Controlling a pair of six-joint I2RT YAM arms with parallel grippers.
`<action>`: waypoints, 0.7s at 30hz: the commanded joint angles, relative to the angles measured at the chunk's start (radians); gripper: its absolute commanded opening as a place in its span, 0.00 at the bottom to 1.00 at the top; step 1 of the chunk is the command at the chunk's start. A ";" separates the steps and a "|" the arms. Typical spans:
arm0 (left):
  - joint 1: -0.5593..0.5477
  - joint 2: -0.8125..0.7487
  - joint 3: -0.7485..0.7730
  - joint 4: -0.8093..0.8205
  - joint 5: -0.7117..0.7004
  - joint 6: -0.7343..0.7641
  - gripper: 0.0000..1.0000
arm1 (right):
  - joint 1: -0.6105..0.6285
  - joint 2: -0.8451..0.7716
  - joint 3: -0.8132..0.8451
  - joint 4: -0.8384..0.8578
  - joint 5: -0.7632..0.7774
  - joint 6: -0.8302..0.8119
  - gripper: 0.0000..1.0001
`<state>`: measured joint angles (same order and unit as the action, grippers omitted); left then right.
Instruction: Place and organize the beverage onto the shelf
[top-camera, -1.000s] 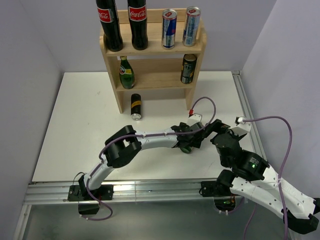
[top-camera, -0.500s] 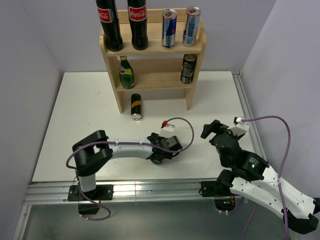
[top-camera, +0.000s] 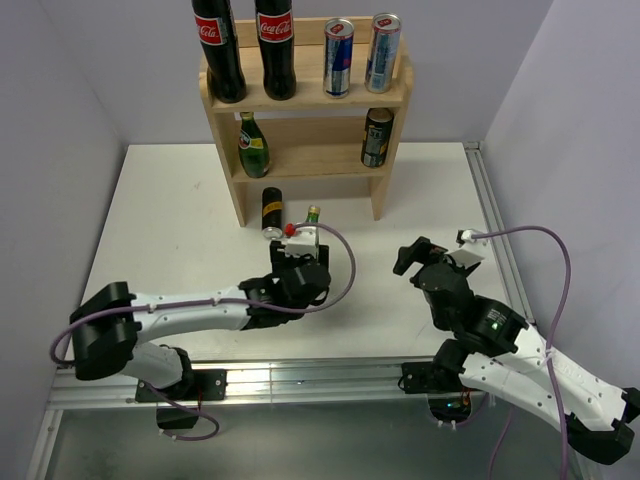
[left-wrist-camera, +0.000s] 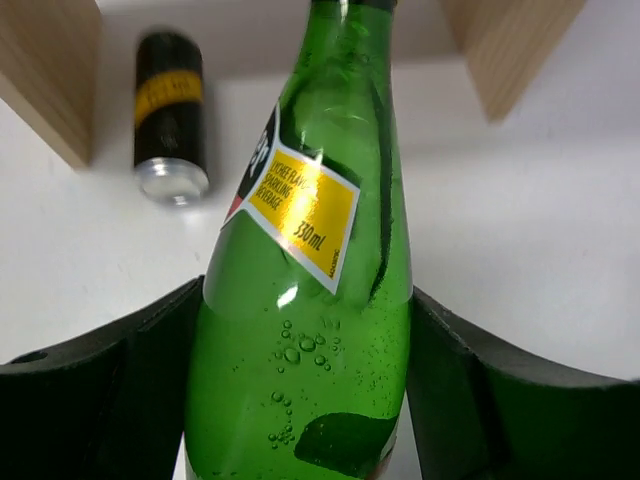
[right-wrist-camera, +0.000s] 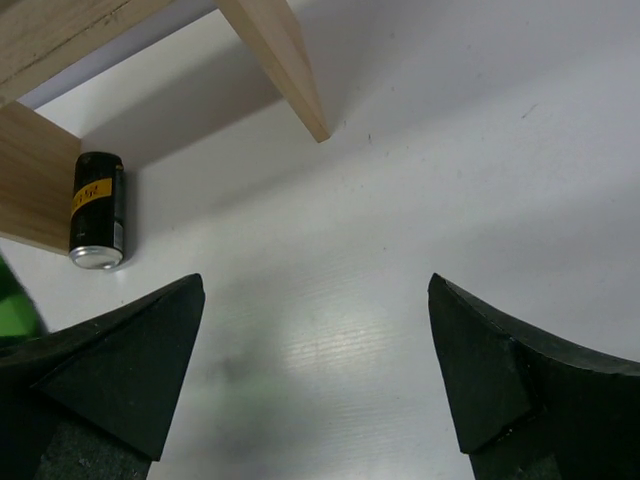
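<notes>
We've got the green bottle (left-wrist-camera: 300, 300) clamped in the left gripper (left-wrist-camera: 305, 385), just in front of the shelf (top-camera: 300, 104) and near the black can (top-camera: 272, 212) lying by its left leg. The right gripper (right-wrist-camera: 315, 300) hangs wide open and empty, well off to the right.

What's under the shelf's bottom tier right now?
A black-and-yellow can lies on its side on the table, beside the left panel of the shelf, silver end poking out toward the arms. Farther back, there's just bare white table, with nothing else to be seen.
</notes>
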<state>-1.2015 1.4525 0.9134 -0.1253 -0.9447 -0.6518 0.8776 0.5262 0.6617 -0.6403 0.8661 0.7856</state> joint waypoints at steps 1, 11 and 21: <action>0.003 -0.121 -0.099 0.643 -0.190 0.359 0.00 | 0.003 0.015 -0.014 0.056 0.004 -0.009 1.00; 0.141 -0.020 -0.188 1.541 0.030 0.943 0.00 | 0.003 0.072 -0.025 0.129 0.002 -0.046 1.00; 0.183 0.170 -0.051 1.931 0.175 1.189 0.00 | -0.015 0.093 -0.043 0.169 -0.002 -0.080 1.00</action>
<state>-1.0313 1.6226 0.7670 1.1454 -0.8757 0.4286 0.8757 0.6121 0.6281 -0.5247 0.8505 0.7261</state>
